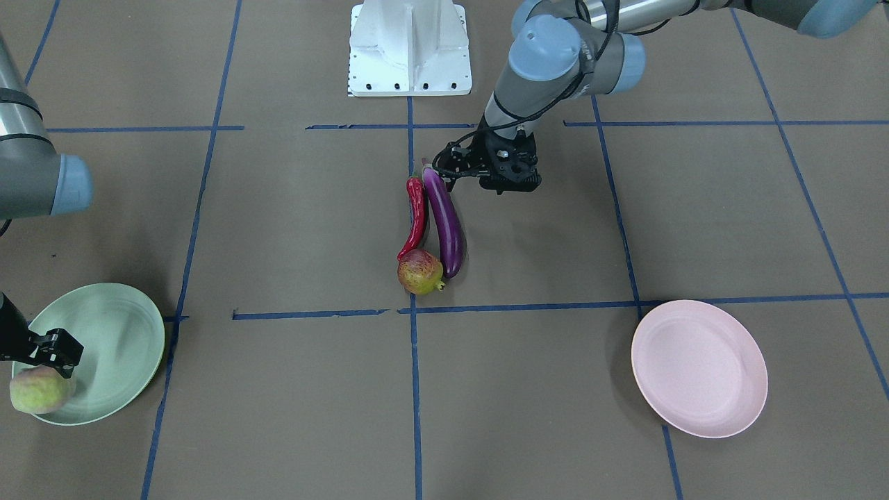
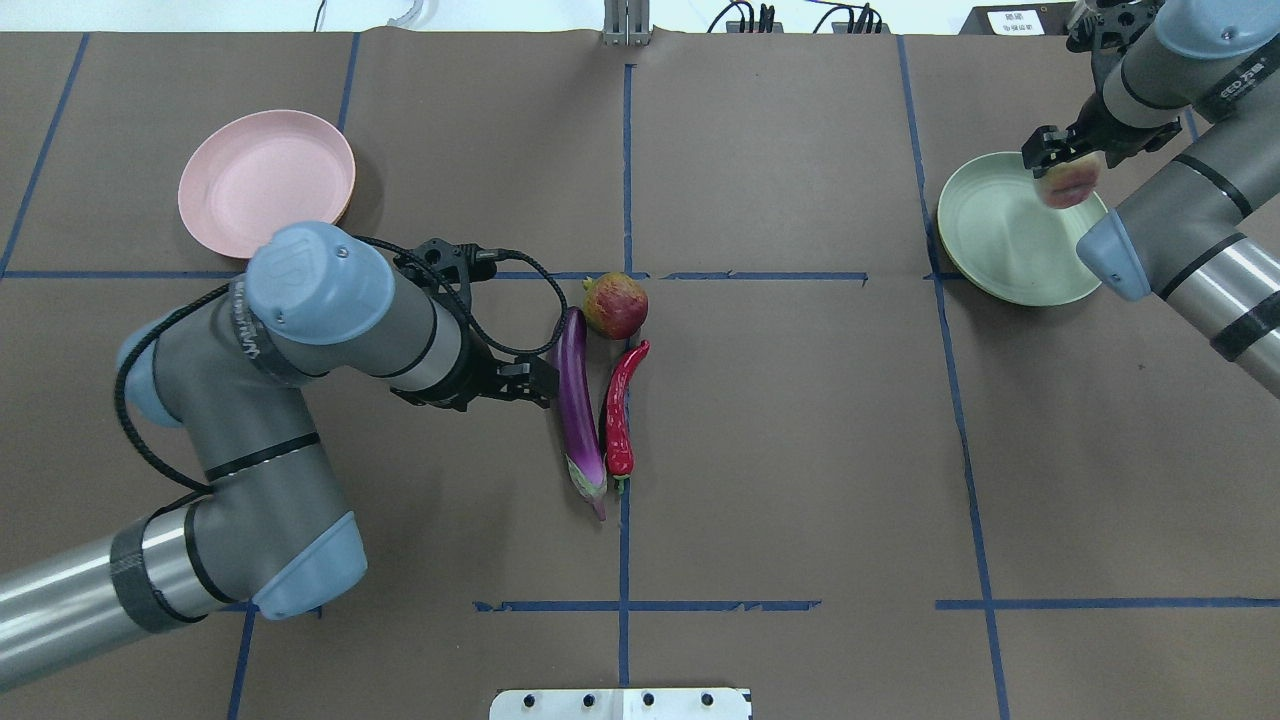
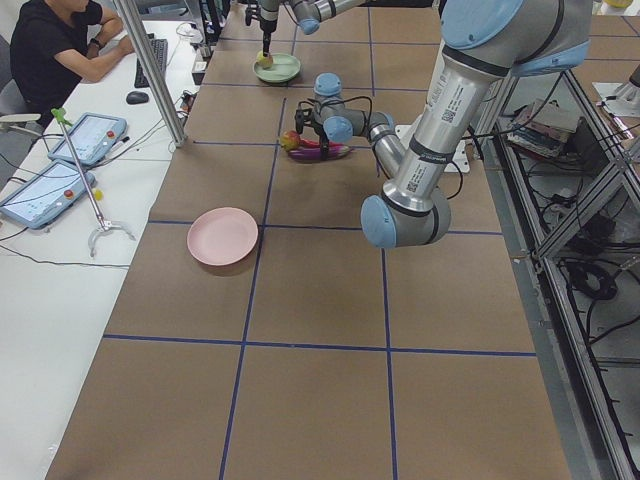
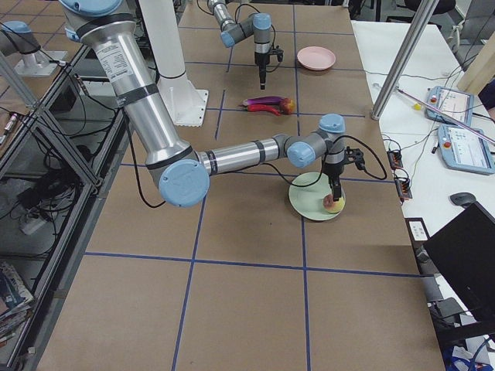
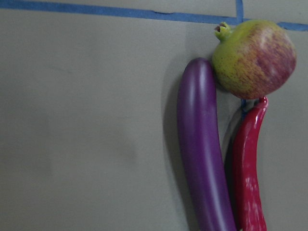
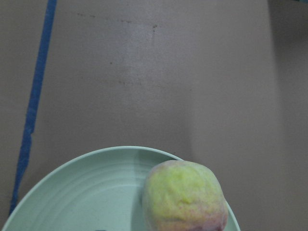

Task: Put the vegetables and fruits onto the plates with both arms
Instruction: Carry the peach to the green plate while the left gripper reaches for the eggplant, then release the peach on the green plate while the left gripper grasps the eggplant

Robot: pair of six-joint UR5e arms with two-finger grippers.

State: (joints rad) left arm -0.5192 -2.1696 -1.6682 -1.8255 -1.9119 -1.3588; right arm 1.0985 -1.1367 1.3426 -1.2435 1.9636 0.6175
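Centrally, eggplant (image 2: pixel 580 400): laid flat on the table (image 2: pixel 800 450), well apart from both plates; cap end is turned toward the robot.
Eggplant's neighbours: chili pepper (image 2: pixel 620 415) is pressed along its side away from the left arm; pomegranate-like fruit (image 2: pixel 615 305) is touched at the blunt tip.
Eggplant handling (judged): glossy skin, likely slippery; long and fairly stiff, light to moderate in weight. A hold across the mid-body is advised, so that neither end droops. The side facing the left arm is free; the other is crowded by the chili pepper, so little room is left for a finger there.
Chili pepper handling (judged): thin, curved, light, easily rolled or nudged when the eggplant is lifted.
Left gripper (image 2: pixel 540 385): held above the table just beside the eggplant; nothing is grasped, and the jaws appear parted.
Pink plate (image 2: pixel 265 180): bare, on the left arm's side, the likely target for the vegetables.
Peach-like fruit (image 2: pixel 1068 182): below the open right gripper (image 2: pixel 1062 165) near the far rim of the mint green plate (image 2: pixel 990 240). Contact with the plate cannot be told.
Risk (judged): the round fruit is near the rim and could roll off.
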